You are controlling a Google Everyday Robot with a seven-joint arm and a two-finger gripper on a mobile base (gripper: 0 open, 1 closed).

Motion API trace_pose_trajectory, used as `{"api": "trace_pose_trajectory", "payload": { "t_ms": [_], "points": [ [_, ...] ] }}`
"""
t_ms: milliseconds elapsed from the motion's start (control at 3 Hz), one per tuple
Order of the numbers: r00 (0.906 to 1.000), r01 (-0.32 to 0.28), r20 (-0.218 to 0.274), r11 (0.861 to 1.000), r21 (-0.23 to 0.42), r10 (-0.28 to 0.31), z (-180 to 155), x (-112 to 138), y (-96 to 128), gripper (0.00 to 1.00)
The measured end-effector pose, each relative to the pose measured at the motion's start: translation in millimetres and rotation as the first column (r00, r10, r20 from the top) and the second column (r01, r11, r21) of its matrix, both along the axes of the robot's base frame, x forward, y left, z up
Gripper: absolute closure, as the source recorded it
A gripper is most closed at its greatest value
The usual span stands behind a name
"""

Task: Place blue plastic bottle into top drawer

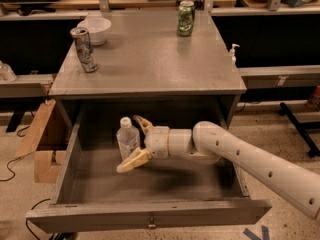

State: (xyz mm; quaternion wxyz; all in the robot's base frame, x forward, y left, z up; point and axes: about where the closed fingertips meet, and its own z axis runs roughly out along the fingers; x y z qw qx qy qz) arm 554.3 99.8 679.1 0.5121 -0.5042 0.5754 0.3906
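The blue plastic bottle point(127, 137), clear with a white cap, stands upright on the floor of the open top drawer point(150, 213), in its left half. My gripper point(129, 144) reaches into the drawer from the right, and its tan fingers point(133, 161) are spread apart around the bottle. One finger is behind the bottle and one in front of it. The jaws stand open and do not clamp the bottle. The white arm point(250, 159) crosses the drawer's right side.
On the grey cabinet top point(145, 64) stand a silver patterned can point(84, 49) and a white bowl point(95, 30) at the left, and a green can point(186, 18) at the back. A cardboard box point(42, 144) sits on the floor at the left. Benches run behind.
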Motion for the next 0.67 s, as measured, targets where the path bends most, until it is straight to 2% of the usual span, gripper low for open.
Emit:
{"api": "trace_pose_trajectory", "payload": {
  "t_ms": [333,667],
  "points": [
    [0.9997,0.013,-0.021,1.000,-0.020,-0.013,7,-12,-12,0.00],
    [0.9988,0.022,-0.040,0.996,-0.085,-0.026,35,-48,-53,0.00]
  ]
}}
